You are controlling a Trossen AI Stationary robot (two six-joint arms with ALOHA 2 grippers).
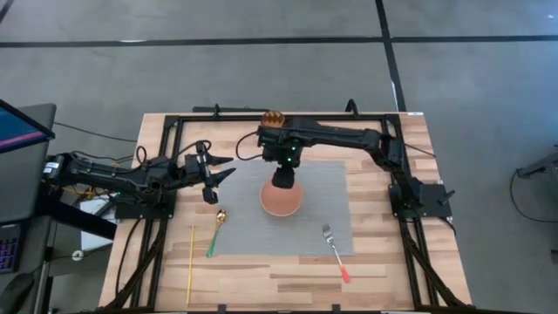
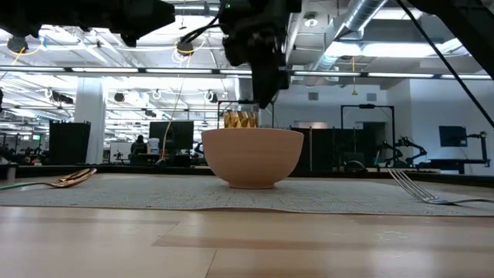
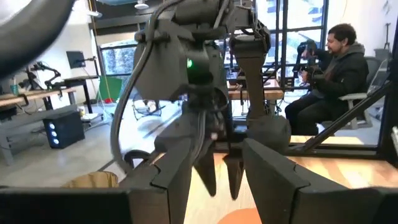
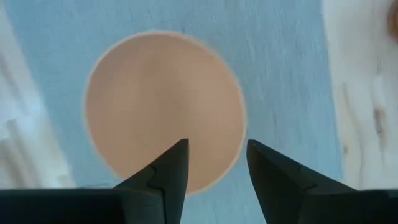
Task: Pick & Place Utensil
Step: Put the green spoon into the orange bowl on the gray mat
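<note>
My right arm reaches in across the middle, its right pincer pointing straight down with fingers parted and empty, while my left pincer waits level at the side, fingers spread.

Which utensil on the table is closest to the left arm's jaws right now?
The gold spoon with the green handle, lying just below the left gripper at the mat's left edge. The red-handled fork lies far off on the mat's right side.

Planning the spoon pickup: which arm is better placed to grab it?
Probably the left. Its open gripper hovers just behind the green-handled spoon on the mat's left edge, while the right gripper hangs over the bowl, farther away.
</note>
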